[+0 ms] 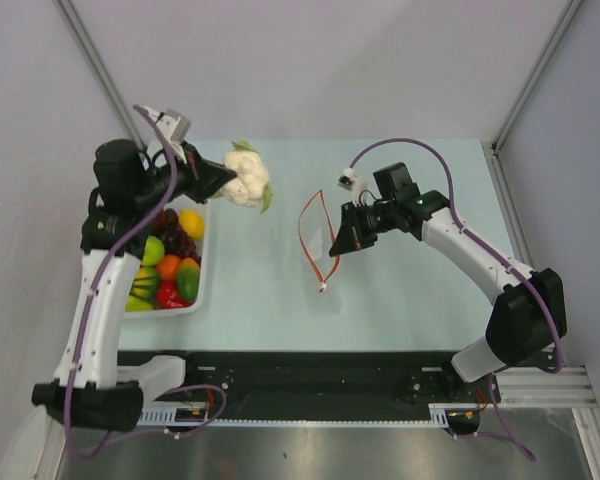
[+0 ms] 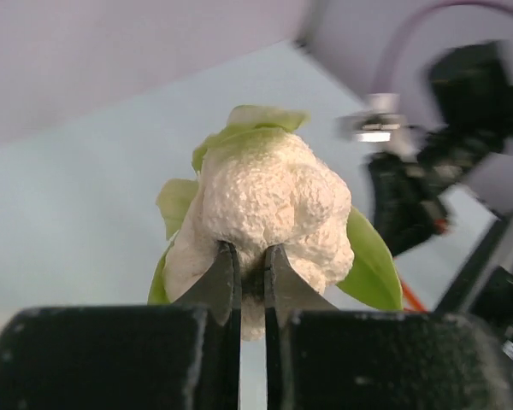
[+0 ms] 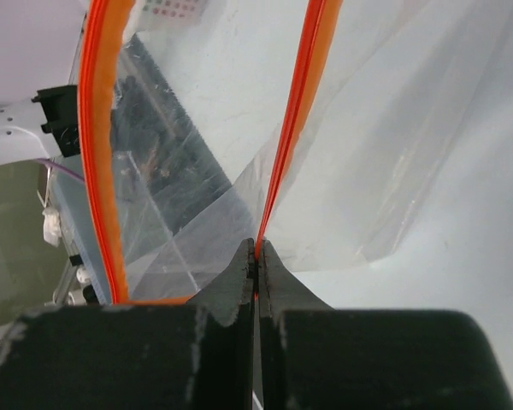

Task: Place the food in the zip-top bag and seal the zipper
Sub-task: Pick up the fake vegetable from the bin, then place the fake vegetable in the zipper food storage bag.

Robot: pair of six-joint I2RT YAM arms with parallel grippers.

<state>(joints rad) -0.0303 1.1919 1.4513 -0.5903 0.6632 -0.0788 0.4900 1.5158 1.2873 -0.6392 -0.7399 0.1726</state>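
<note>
My left gripper (image 1: 227, 182) is shut on a whitish toy cauliflower (image 1: 248, 177) with green leaves and holds it in the air, left of the bag; it fills the left wrist view (image 2: 265, 205). My right gripper (image 1: 338, 240) is shut on the orange-red zipper (image 3: 297, 102) of the clear zip-top bag (image 1: 320, 235) and holds its mouth open toward the left. The zipper (image 1: 306, 232) forms an open loop. More food lies in the white tray (image 1: 202, 285): a yellow piece (image 1: 191, 222), dark grapes (image 1: 175, 240), a green apple (image 1: 153, 250), orange (image 1: 168, 266) and red (image 1: 167, 296) pieces.
The tray stands at the table's left edge beside the left arm. A black rail (image 1: 310, 375) runs along the near edge. Grey walls close in the back and sides.
</note>
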